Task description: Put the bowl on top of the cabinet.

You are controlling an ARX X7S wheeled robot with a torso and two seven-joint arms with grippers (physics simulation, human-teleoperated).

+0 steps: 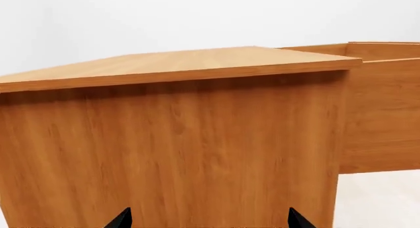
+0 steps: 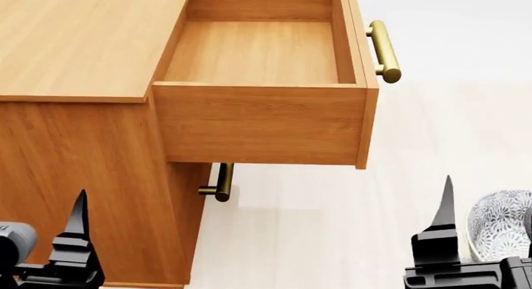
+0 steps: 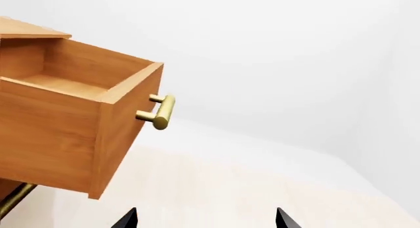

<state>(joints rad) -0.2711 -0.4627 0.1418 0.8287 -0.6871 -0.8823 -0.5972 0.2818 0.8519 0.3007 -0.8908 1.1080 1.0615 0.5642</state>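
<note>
The orange-brown cabinet (image 2: 75, 40) fills the head view's left, its flat top bare and its top drawer (image 2: 258, 52) pulled out. The white bowl (image 2: 501, 223) with a dark floral pattern sits low at the far right, beside one finger (image 2: 447, 205) of my right gripper. In the right wrist view, the right gripper (image 3: 206, 219) is open and empty, facing the floor beside the drawer (image 3: 59, 134). My left gripper (image 1: 210, 220) is open and empty, close to the cabinet's side panel (image 1: 170, 144). One of its fingers (image 2: 79, 217) shows at the head view's lower left.
The open drawer is empty and carries a brass bar handle (image 2: 383, 43) that juts right. A second brass handle (image 2: 219, 183) sits on a lower drawer under it. Pale floor (image 2: 332, 227) lies to the right of the cabinet.
</note>
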